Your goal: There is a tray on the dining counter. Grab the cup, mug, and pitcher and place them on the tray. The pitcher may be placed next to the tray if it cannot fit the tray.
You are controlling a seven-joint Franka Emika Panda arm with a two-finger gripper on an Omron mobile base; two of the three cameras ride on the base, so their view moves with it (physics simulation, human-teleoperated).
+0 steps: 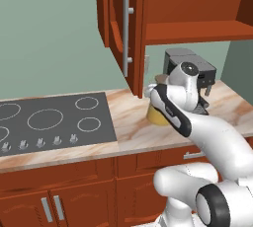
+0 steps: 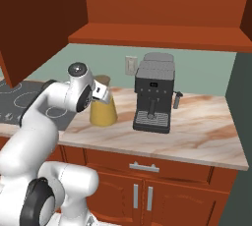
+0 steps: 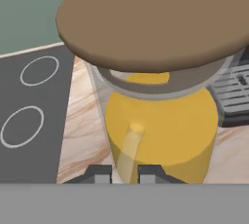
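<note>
Left to right: stovetop [image 1: 49,120] sits flush in the marbled bench [image 1: 133,132] on the left, burner rings visible, nothing on it. Next, right of it, the pitcher [image 2: 103,108] stands upright on the bench under the wall cabinet [image 1: 123,28], yellow liquid in the wide base, brown lid [image 3: 155,21] on top. Further right, the coffee machine [image 2: 155,92] stands near the pitcher but apart from it.

Your end effector [image 3: 124,173] is at the pitcher. In the hand view the two fingertips [image 3: 99,173] sit close together with a pale, see-through vertical strip of the pitcher between them, looks like its glass handle, so you have it pinched: jaws narrowed down on the pitcher, not wide. In the left base view the arm covers most of the pitcher; the right base view shows the hand pressed against its neck just below the lid.

Step in hand, as I judge it: grasping the pitcher here, ahead of carrying it. The base looks to rest on the bench, so count the lift as not yet done.

Next move calls for a straight lift that keeps the pitcher upright so the liquid stays put, clearing the cabinet overhead and the coffee machine alongside, then a drive to the dining counter with the tray.
</note>
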